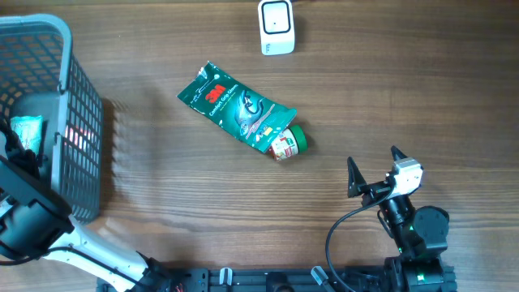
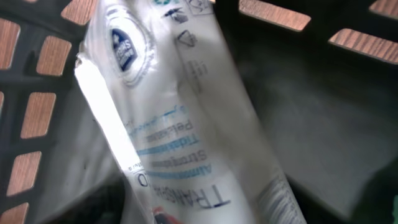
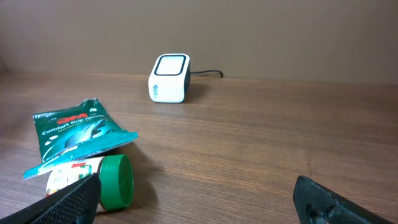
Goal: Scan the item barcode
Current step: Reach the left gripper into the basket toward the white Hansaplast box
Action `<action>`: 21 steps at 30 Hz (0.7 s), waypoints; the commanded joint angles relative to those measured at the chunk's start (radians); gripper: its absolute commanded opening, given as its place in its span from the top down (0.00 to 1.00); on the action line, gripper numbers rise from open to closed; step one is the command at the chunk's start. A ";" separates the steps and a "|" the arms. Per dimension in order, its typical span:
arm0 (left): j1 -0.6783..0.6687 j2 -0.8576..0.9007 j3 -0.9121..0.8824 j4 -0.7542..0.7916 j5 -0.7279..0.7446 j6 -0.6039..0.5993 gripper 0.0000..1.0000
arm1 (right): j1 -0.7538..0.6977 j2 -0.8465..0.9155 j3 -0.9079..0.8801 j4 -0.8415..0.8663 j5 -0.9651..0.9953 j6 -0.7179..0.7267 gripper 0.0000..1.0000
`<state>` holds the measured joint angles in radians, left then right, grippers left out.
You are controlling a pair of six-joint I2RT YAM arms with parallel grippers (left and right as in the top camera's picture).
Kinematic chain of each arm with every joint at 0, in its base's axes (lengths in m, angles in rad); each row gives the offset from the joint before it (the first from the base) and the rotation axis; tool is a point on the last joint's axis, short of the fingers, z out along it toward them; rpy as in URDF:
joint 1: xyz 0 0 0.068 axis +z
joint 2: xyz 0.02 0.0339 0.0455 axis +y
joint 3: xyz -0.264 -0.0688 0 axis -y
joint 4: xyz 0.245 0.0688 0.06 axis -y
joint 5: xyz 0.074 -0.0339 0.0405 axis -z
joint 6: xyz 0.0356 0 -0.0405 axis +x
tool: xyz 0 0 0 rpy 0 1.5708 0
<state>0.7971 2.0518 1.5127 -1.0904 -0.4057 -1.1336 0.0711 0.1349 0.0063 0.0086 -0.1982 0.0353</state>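
Pincers first: recording the left pincer [image 1: 20, 148] as positioned inside the grey basket [image 1: 85, 105] at the left end of the bench [image 1: 243, 219], with its fingers only dark blurs at the bottom of its own wrist view and only a dark arm end showing from overhead; declining, therefore, to call it released, clenched or grasping anything. Recording the right pincer [image 3: 199, 205] as spread wide and empty, parked over bare wood at the front right, well apart from everything. Locating the task's thing, a white pouch [image 2: 174, 118] with blue print, inside the basket, lying slantwise across the dark floor and close under the left wrist camera, filling most of that view. Noting on the open bench a green packet [image 1: 231, 105] lying partly over a small green-capped bottle [image 1: 289, 143], and the white scanner [image 1: 276, 26] at the far edge, well apart from the basket. Judging the pouch to be light, soft, crinkly film, glossy enough to be slipping between smooth fingers and likely to be sagging or folding if taken by one corner. Advising a hold across a flat sealed edge near one end, pinching both film layers together and keeping the printed panel uncovered; finding no legible barcode in the blurred wrist view. Anticipating snagging on the mesh wall during lifting out.
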 commanded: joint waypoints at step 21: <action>0.013 -0.402 -0.010 -0.026 0.043 0.000 0.18 | -0.003 -0.001 -0.001 0.006 0.004 -0.007 0.00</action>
<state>0.8017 1.6405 1.5063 -1.1107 -0.3782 -1.1355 0.0711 0.1349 0.0063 0.0086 -0.1982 0.0353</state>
